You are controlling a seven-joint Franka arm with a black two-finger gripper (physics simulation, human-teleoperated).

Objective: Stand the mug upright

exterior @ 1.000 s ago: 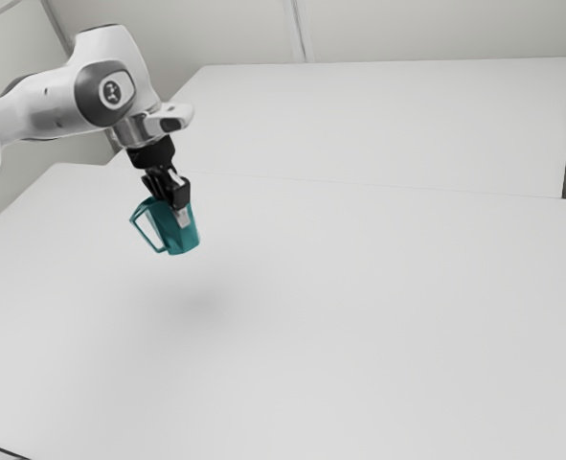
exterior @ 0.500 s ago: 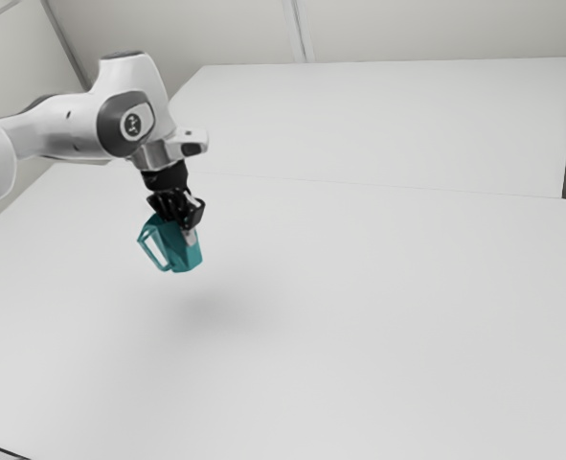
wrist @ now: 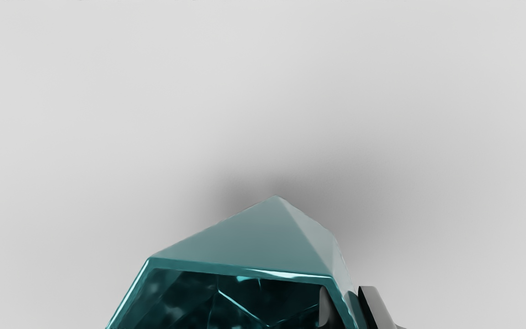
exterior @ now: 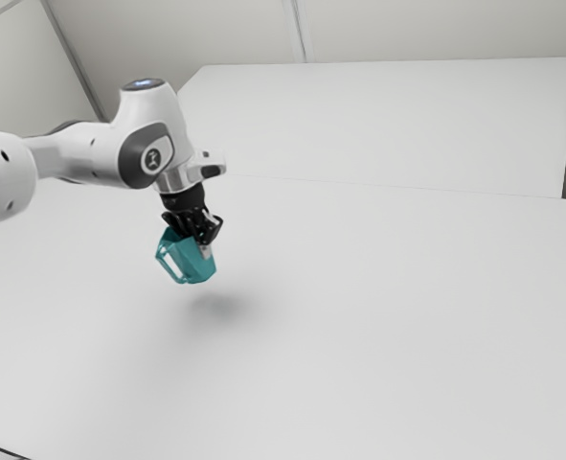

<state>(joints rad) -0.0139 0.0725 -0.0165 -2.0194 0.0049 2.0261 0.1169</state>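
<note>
One arm: comes in from nine o'clock in the exterior view, whose dial serves for every clock direction below.
Handle: at about eight o'clock on the mug's body.
Teal mug: hangs just below the hand, toward six o'clock; its long axis leans, mouth toward eleven, base toward five, so it is mouth up but tilted and not yet standing.
Shadow: soft on the bench, toward five o'clock from the mug and apart from it, which suggests the mug is in the air.
Hand: pinching the mug's wall, one finger inside the mouth, the other outside.
Bench: stretches off toward three o'clock; setting the mug upright calls, I judge, for taking out that lean and bringing the base down flat.
Hard to see: the hand covers part of the rim, the wrist view's edge cuts the mug, and its underside is turned away.
</note>
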